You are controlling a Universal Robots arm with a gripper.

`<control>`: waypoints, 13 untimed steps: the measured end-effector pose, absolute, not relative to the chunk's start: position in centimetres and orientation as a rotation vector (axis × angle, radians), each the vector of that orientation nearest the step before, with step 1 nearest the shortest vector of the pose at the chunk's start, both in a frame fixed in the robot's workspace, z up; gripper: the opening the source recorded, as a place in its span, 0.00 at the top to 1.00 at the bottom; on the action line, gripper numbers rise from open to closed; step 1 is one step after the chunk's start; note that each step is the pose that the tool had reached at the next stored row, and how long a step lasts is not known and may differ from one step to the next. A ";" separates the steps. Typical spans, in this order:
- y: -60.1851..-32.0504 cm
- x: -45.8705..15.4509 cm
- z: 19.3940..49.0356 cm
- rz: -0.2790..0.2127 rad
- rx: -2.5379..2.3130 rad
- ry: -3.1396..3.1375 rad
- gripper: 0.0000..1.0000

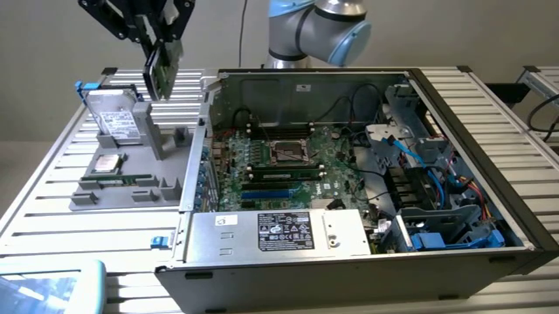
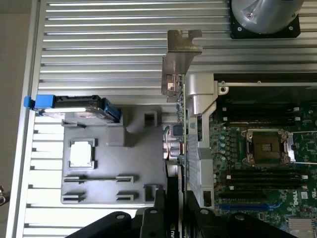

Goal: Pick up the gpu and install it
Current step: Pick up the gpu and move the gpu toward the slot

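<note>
My tool (image 1: 162, 40) is clamped on the gpu (image 1: 162, 73), which hangs edge-down in the air above the far end of the tray (image 1: 131, 190), to the exterior view's left of the open case (image 1: 349, 280). I judge the pickup done; seating it in the motherboard (image 1: 341, 150) is left.

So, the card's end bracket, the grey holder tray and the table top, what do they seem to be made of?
End bracket: likely bare sheet metal, dull silver, bent tab.
Holder tray: probably plastic, matte uniform grey, moulded slots.
Table top: seemingly aluminium, ribbed slats with bright sheen.
</note>
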State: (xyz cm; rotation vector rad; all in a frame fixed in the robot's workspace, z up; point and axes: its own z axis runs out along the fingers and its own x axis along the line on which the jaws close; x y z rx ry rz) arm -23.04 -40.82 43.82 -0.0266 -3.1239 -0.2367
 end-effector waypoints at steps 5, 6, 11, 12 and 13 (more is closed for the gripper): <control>-40.9 -20.8 44.4 -0.238 -0.027 -3.123 0.73; -40.9 -20.3 44.5 -0.239 -0.027 -3.123 0.73; -40.9 -18.1 44.5 -0.239 -0.027 -3.120 0.73; -40.9 -17.7 44.5 -0.240 -0.027 -3.119 0.73; -40.9 -17.3 44.5 -0.240 -0.027 -3.118 0.73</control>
